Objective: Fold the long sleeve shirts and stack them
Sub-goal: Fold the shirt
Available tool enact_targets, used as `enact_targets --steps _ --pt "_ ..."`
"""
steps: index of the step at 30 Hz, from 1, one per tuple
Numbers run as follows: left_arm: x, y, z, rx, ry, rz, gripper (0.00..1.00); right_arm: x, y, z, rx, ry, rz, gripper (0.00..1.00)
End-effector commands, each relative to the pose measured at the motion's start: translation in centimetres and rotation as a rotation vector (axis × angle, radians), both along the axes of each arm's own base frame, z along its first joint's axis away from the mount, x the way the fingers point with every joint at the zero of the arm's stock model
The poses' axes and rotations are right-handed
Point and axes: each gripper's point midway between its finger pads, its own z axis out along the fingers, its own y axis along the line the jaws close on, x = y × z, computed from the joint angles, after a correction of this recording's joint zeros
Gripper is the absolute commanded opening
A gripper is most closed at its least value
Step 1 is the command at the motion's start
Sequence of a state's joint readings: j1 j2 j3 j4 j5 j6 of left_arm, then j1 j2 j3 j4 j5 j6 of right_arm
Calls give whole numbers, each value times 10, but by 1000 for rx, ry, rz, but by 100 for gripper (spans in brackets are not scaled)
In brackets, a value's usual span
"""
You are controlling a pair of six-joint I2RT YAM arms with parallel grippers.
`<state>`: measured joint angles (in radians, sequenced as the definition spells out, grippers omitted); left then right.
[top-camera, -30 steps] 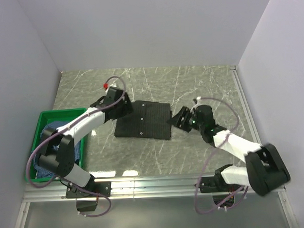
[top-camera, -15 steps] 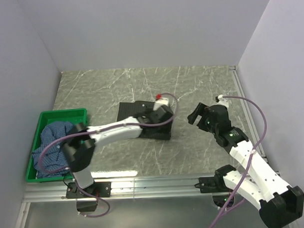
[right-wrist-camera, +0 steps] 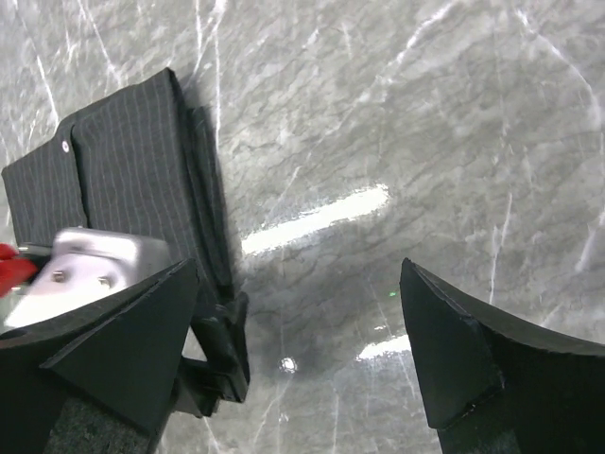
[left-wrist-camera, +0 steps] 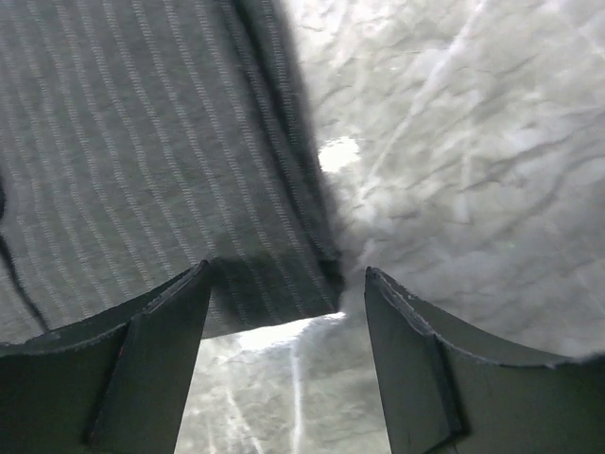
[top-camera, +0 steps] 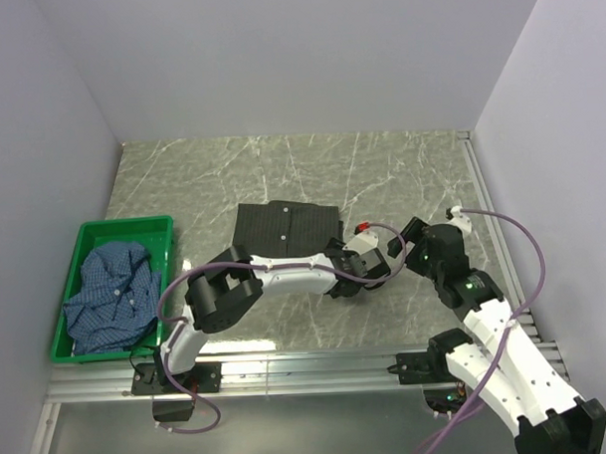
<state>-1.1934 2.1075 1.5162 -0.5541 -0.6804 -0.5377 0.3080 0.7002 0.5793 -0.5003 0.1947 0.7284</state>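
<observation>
I am hovering the left claw (left-wrist-camera: 285, 272), jaws apart, at the near right corner of the folded black shirt (left-wrist-camera: 142, 142) on the table (top-camera: 401, 174). The cloth is spreading leftward. The right claw (right-wrist-camera: 298, 270) is gaping nearby.

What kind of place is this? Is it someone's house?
Probably a robot lab's test booth, not a house: plain white walls box in a grey marble-patterned table, and two black-and-white robot arms are bolted to its metal rail.
</observation>
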Motion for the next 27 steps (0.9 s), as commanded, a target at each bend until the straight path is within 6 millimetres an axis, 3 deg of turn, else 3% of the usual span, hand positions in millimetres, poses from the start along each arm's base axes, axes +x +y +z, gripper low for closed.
enact_targets --steps 1,7,10,11,14,16,20,21,25,27 --pt "10 10 5 90 -74 17 71 4 -4 5 29 -41 -42 94" --pt "12 20 -7 156 -98 37 54 8 7 -1 80 -25 -6 94" --pt "9 24 -13 159 -86 37 32 11 13 -5 99 -18 12 94" --pt "8 26 -14 158 -83 46 18 13 15 -6 106 -19 19 94" --pt "7 26 -3 119 -86 58 5 18 27 -11 153 -4 58 94" --pt "7 23 13 57 -92 59 2 22 43 -9 218 -5 114 95" --pt "-1 13 37 -99 -48 48 2 26 81 -27 395 68 214 100" --pt "0 9 51 -161 -49 45 2 27 87 -30 431 76 227 100" --pt "-9 10 57 -240 -5 39 2 41 110 -32 545 70 272 100" --pt "-11 11 60 -269 11 46 2 43 116 -45 564 122 275 100"
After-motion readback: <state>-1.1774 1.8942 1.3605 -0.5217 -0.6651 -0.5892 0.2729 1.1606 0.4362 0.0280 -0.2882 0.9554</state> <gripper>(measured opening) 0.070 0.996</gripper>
